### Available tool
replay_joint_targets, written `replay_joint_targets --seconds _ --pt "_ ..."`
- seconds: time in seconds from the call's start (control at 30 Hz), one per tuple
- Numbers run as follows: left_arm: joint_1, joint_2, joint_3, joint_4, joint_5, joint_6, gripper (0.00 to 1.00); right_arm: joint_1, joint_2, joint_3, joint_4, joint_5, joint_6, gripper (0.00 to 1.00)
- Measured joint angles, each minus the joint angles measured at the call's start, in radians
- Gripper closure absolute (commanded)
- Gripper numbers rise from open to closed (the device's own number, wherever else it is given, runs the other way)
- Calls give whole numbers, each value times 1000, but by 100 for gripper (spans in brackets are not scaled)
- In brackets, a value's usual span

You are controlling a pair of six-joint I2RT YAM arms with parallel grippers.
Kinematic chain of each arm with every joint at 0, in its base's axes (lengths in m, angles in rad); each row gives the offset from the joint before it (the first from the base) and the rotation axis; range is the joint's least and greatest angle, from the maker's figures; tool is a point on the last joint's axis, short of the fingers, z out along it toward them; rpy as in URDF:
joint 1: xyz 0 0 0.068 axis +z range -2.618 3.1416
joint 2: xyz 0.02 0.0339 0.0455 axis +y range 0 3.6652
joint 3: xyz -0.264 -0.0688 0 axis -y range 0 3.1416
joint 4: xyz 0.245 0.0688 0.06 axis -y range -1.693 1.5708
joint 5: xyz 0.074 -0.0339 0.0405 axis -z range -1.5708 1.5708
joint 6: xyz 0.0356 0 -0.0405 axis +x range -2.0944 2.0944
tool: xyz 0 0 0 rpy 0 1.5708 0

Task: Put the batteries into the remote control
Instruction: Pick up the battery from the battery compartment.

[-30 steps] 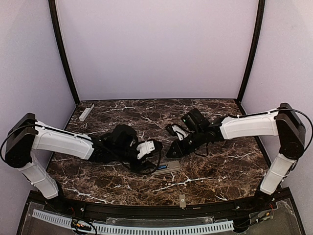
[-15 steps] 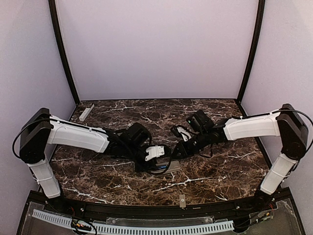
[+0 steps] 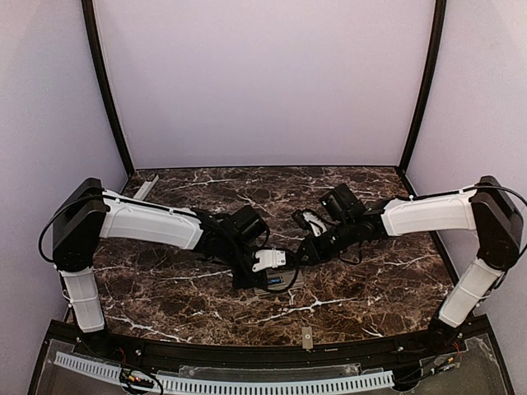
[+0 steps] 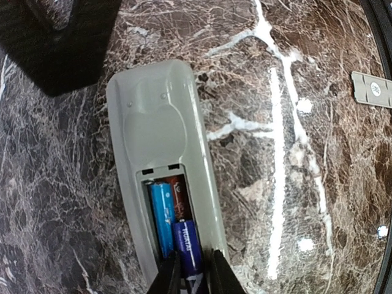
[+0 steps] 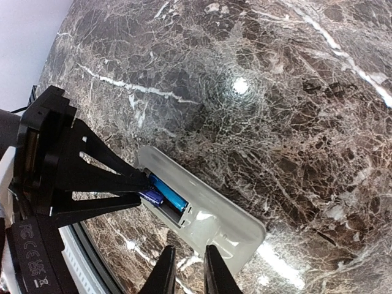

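The remote control (image 3: 282,282) lies face down at the table's front middle, its grey back (image 4: 160,153) up and its battery bay uncovered. One light blue battery (image 4: 160,215) lies in the bay's left slot. My left gripper (image 4: 191,274) is shut on a dark blue battery (image 4: 186,244), which is tilted over the right slot with its far end inside the bay. From the right wrist, the remote control (image 5: 214,222) and both batteries (image 5: 166,196) show beside the left fingers (image 5: 92,180). My right gripper (image 5: 184,269) hovers just off the remote's closed end, jaws a narrow gap apart, empty.
A narrow pale grey bar (image 3: 146,188) lies at the far left back corner. A small grey plate (image 3: 306,337) sits on the front edge rail, also visible from the left wrist as the plate (image 4: 372,89). Black posts frame the back corners.
My left arm has swung right and forward to the remote, and its jaws have closed onto the dark blue battery. The right gripper has edged slightly right, jaws unchanged.
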Motion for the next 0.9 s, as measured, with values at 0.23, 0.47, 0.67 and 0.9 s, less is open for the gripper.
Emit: replay_joint_targets --seconds 0.23,0.47,0.67,0.9 --pt "-4 18 36 -42 -8 10 98 -5 -3 -5 0 -1 0 85" --pt "-8 5 10 -5 -20 -8 100 -6 -10 -6 3 -9 -1 80" --pt "-9 -108 -161 179 -55 -47 100 -27 -44 -44 61 -74 26 66" --pt "-9 -260 -321 462 -84 -85 100 -62 -103 -110 257 -251 114 62"
